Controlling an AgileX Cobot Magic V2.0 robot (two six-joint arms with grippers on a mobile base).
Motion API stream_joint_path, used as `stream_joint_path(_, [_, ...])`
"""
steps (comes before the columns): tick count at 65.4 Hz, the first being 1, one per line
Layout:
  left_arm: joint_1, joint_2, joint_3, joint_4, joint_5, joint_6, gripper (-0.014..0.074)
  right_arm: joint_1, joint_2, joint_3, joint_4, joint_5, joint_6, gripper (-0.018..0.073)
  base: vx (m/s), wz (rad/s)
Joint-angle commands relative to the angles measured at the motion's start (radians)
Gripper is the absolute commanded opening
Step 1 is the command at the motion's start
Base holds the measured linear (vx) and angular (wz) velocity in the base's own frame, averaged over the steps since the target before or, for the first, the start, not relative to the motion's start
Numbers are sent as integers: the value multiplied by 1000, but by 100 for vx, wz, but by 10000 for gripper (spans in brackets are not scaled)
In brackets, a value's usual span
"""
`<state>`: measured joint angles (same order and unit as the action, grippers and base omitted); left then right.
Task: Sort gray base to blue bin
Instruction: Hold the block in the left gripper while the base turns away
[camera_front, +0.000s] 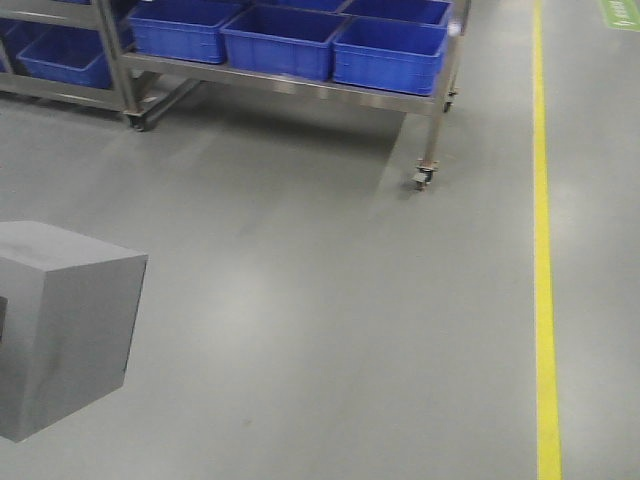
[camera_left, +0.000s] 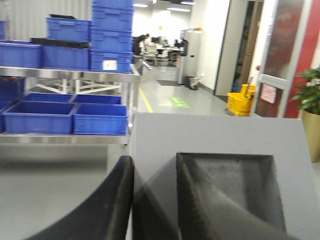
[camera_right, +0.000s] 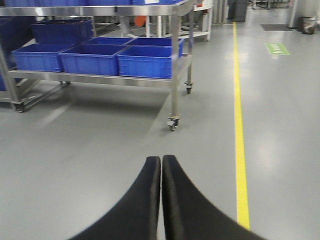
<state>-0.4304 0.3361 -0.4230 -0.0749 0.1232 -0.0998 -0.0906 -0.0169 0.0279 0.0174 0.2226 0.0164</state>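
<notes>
The gray base (camera_front: 70, 320) fills the lower left of the front view as a plain gray cube off the floor. In the left wrist view the gray base (camera_left: 215, 135) shows its square recess. My left gripper (camera_left: 155, 160) is shut on its wall, one finger outside and the other inside the recess. Blue bins (camera_front: 390, 50) sit side by side on a low metal shelf ahead, and the same blue bins (camera_left: 100, 117) appear in the left wrist view. The right gripper (camera_right: 161, 159) is shut and holds nothing, hanging over bare floor.
A wheeled steel rack (camera_front: 300, 88) carries the bins, its caster (camera_front: 423, 180) on the floor. A yellow floor line (camera_front: 543, 250) runs along the right. A yellow mop bucket (camera_left: 241, 100) and a potted plant (camera_left: 310, 100) stand far right.
</notes>
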Motion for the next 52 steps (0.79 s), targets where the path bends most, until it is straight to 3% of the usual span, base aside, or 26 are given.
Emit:
stream_joint_path(1, [-5, 7, -28, -5, -107, -6, -7, 0, -2, 2, -5, -75, -3, -5, 12, -36])
stream_joint_path(25, [-5, 7, -28, -5, -107, -6, -7, 0, -2, 2, -5, -75, -3, -5, 19, -29])
stream_joint_path(52, [-5, 7, -28, -5, -107, -6, -7, 0, -2, 2, -5, -75, -3, -5, 34, -6])
